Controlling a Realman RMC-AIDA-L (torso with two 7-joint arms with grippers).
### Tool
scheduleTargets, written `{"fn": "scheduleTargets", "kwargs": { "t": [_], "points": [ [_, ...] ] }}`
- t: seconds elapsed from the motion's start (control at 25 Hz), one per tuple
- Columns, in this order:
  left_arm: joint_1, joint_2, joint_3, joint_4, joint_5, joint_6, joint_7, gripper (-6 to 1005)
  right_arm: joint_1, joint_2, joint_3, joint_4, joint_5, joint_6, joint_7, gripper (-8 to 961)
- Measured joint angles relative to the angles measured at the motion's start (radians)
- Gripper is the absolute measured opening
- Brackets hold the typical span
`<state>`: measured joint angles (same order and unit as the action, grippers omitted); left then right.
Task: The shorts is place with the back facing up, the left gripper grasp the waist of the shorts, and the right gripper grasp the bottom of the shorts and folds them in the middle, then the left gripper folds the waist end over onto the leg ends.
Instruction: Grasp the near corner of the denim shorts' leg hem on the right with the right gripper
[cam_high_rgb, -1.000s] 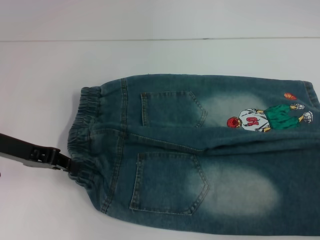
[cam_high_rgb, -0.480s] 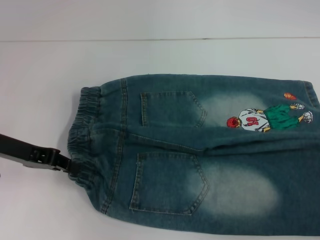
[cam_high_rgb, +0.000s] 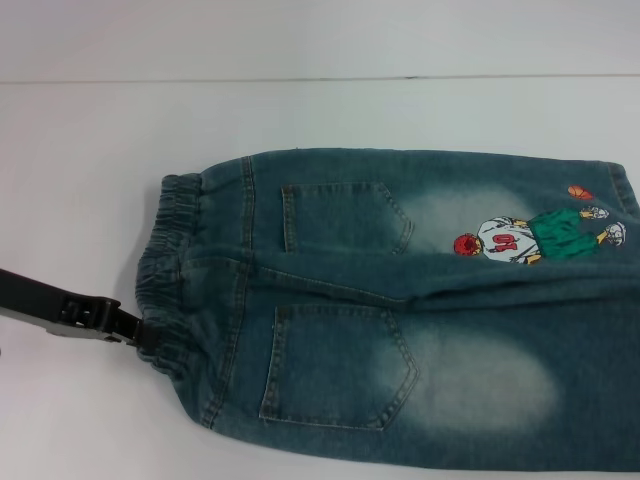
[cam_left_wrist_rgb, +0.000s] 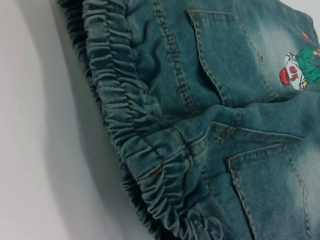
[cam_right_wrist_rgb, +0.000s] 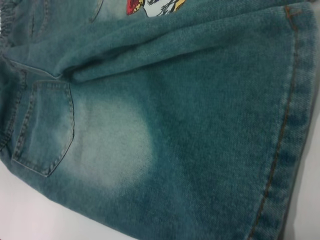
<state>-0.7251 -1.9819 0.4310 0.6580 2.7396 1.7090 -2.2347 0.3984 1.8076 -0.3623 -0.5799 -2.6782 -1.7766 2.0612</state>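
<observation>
Head view. The shorts (cam_high_rgb: 400, 310) lie flat on the white tabletop (cam_high_rgb: 90, 150), back side up with both patch pockets showing, filling the centre and right of the frame and running off the right and lower edges. That orientation suits a lengthwise fold. The waist of the shorts (cam_high_rgb: 165, 270) sits at centre left, puckered. The left gripper (cam_high_rgb: 140, 335) enters from the lower left edge, its tip touching the near corner of the waistband; I cannot tell whether the jaws are apart or clamped on the cloth, since the tip is buried in the gathers. Likely placed at that corner so it can lift one edge across. The cartoon print (cam_high_rgb: 540, 232) lies at the right, close to the bottom of the shorts (cam_high_rgb: 622, 195), only one hem showing at the right edge.

Left wrist view. Waistband ridges run from upper left to lower centre, close to the lens; no fingers visible. The camera is just beside the band, consistent with a grasp under way.

Right wrist view. One leg hem runs down the right of the frame, a faded patch at centre left. The right gripper is not visible in any view, though its camera hangs near the hem.

Against the earlier head frames: the left gripper has stayed in place; the cloth looks unmoved.
</observation>
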Motion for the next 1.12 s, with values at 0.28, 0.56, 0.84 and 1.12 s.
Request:
{"fn": "scheduleTargets", "kwargs": {
  "t": [0.28, 0.56, 0.84, 1.12],
  "points": [
    [-0.001, 0.000, 0.000, 0.000, 0.000, 0.003, 0.003, 53, 0.005, 0.001, 0.000, 0.009, 0.004, 0.002, -0.002, 550],
    [-0.001, 0.000, -0.002, 0.000, 0.000, 0.006, 0.005, 53, 0.009, 0.001, 0.003, 0.011, 0.007, 0.000, -0.006, 527],
    [0.000, 0.000, -0.004, 0.000, 0.000, 0.006, 0.005, 53, 0.007, -0.001, 0.011, 0.011, 0.006, -0.004, -0.020, 351],
    [-0.001, 0.000, -0.005, 0.000, 0.000, 0.006, 0.006, 53, 0.002, -0.001, 0.008, 0.011, 0.001, 0.001, -0.024, 85]
  ]
}}
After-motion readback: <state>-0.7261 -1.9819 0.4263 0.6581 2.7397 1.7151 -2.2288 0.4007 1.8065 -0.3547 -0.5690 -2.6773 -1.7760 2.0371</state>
